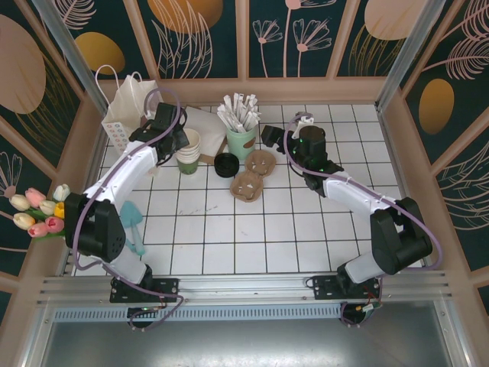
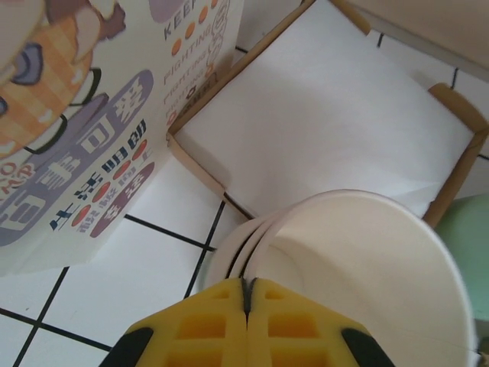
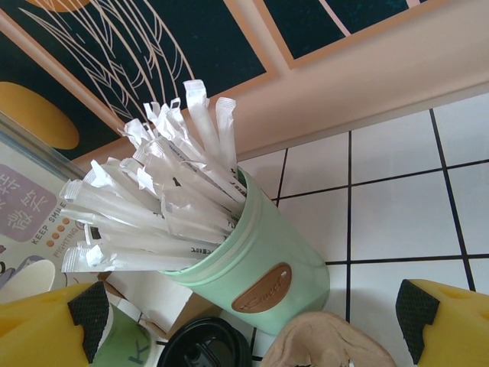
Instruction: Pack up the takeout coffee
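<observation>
A short stack of dark round cup lids stands on the tiles between a stack of cream cups (image 1: pixel 189 144) and the pale green cup of wrapped sticks (image 1: pixel 241 140). In the right wrist view those dark lids lie at the bottom edge. My left gripper (image 1: pixel 182 138) sits at the cream stack (image 2: pixel 367 260), and in its wrist view the yellow fingertips (image 2: pixel 248 284) are pressed together with the top cup's rim running in between them. My right gripper (image 1: pixel 269 138) hovers open beside the pale green cup (image 3: pixel 267 267), its fingers (image 3: pixel 46 329) spread wide around nothing.
A white printed paper bag (image 1: pixel 126 107) stands at the back left, next to a shallow cardboard tray lined with white paper (image 2: pixel 328 115). One brown pulp two-cup carrier lies mid-table. Tulips (image 1: pixel 38 210) and a teal tool (image 1: pixel 131 218) rest at the left.
</observation>
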